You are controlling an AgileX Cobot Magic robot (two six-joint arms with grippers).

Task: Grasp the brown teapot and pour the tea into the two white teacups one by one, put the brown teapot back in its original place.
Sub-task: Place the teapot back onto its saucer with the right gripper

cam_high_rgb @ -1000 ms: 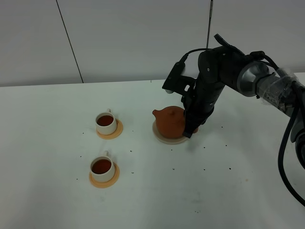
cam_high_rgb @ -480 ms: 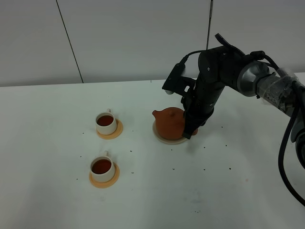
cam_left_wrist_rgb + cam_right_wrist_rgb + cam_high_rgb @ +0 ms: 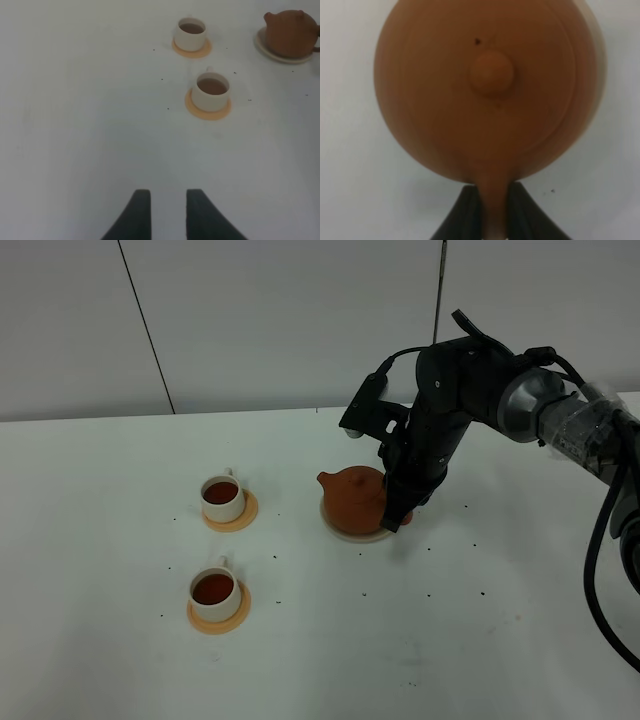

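Teapot (image 3: 355, 496) stands upright on the pale saucer (image 3: 352, 532) near the table's (image 3: 320, 660) middle, lid knob (image 3: 492, 74) up, spout toward the cups. Right gripper (image 3: 490, 212) is at the pot's handle (image 3: 491, 187): the wrist view shows the two dark fingers (image 3: 465, 212) standing one on each side of the handle, narrowly set and apparently touching it, so the grip reads as closed on the handle, though contact on the far face is hidden. Against the pictures of a second ago, the pot has shifted only slightly on the saucer and the arm has barely moved; the jaws appear to have eased a shade. Judgement: the pot is back in its place and release is beginning, not complete. Far cup (image 3: 222, 497) and near cup (image 3: 214, 593) both hold dark tea and sit on orange coasters (image 3: 218, 618), well apart from the pot, so pouring appears finished. Left gripper (image 3: 164, 212) hangs over bare table, well clear of the cups, jaws slightly parted with nothing between them. Small dark specks are scattered over the table. No brand, label or legible writing is visible on any item in any view.
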